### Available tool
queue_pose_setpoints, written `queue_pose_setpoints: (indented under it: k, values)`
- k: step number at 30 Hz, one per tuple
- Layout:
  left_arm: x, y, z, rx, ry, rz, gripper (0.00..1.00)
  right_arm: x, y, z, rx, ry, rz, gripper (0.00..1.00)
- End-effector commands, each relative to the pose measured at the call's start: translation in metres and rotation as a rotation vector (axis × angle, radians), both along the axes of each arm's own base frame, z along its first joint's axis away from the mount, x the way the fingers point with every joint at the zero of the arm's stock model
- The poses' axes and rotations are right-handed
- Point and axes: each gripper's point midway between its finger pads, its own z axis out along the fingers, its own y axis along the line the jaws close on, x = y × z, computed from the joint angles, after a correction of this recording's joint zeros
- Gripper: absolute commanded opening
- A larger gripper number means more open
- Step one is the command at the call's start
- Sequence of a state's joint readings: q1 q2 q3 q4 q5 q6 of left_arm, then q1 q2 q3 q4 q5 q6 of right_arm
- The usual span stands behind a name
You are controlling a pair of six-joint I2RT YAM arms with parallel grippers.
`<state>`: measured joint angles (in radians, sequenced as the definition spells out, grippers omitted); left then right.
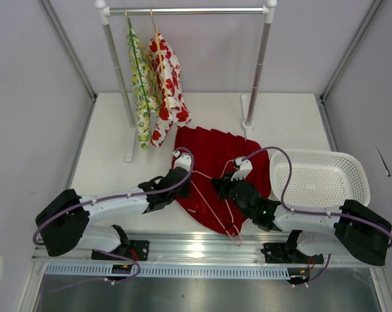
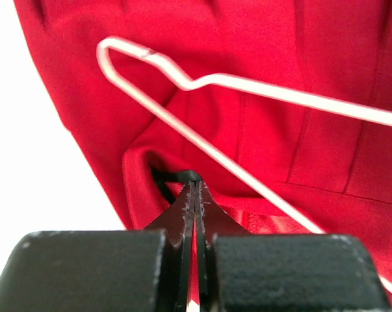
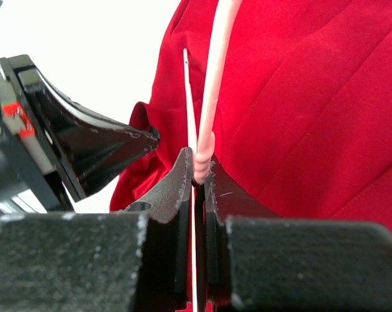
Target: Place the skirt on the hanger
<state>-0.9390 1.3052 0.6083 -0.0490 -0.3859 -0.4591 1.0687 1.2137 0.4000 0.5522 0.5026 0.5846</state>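
The deep red skirt (image 1: pixel 212 159) lies spread on the table in the middle. The pale pink hanger (image 1: pixel 212 205) lies over its near part, one end toward the table's front edge. My left gripper (image 1: pixel 184 175) is at the skirt's left edge, shut on the skirt's thin black strap, with the hanger's wire (image 2: pixel 248 83) just beyond the fingertips (image 2: pixel 186 195). My right gripper (image 1: pixel 220 185) is shut on the hanger's wire at a twisted part (image 3: pixel 203 162), over the skirt (image 3: pixel 300 97). The left gripper (image 3: pixel 101 140) shows close by in the right wrist view.
A white perforated basket (image 1: pixel 322 179) stands at the right. A clothes rail (image 1: pixel 189 11) at the back holds a yellow-green floral garment (image 1: pixel 141 84) and a white garment with red prints (image 1: pixel 166 84). The rail's upright (image 1: pixel 255 78) stands just behind the skirt.
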Motion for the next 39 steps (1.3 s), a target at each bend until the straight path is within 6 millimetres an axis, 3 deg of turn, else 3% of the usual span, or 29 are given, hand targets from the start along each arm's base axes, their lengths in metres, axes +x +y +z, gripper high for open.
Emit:
queue_pose_setpoints:
  k: [1, 3, 7, 15, 24, 30, 34, 39]
  values:
    - [0.002, 0.009, 0.001, -0.109, 0.055, 0.049, 0.0, 0.005, 0.003, 0.029, 0.039, -0.045, -0.006, 0.0]
    - [0.008, 0.019, -0.005, -0.124, 0.078, 0.094, 0.0, 0.004, 0.002, 0.034, 0.051, -0.045, -0.008, 0.0]
    - [0.011, 0.013, -0.009, -0.163, 0.096, 0.077, 0.0, 0.004, 0.001, 0.044, 0.062, -0.057, -0.007, 0.0]
    - [0.009, -0.002, -0.001, -0.264, 0.089, 0.021, 0.0, 0.007, -0.003, 0.034, 0.042, -0.043, -0.01, 0.0]
    - [0.022, 0.014, -0.027, -0.255, 0.184, 0.13, 0.0, -0.004, -0.003, 0.053, 0.119, -0.026, 0.016, 0.0]
    - [0.029, 0.008, -0.035, -0.273, 0.219, 0.162, 0.0, -0.013, -0.002, 0.041, 0.128, 0.042, 0.012, 0.0]
    - [0.03, 0.002, -0.034, -0.291, 0.228, 0.151, 0.0, -0.016, 0.006, 0.021, 0.103, 0.079, 0.014, 0.0]
    - [0.028, 0.012, -0.032, -0.299, 0.221, 0.159, 0.05, -0.013, 0.003, 0.001, 0.049, 0.095, -0.003, 0.0]
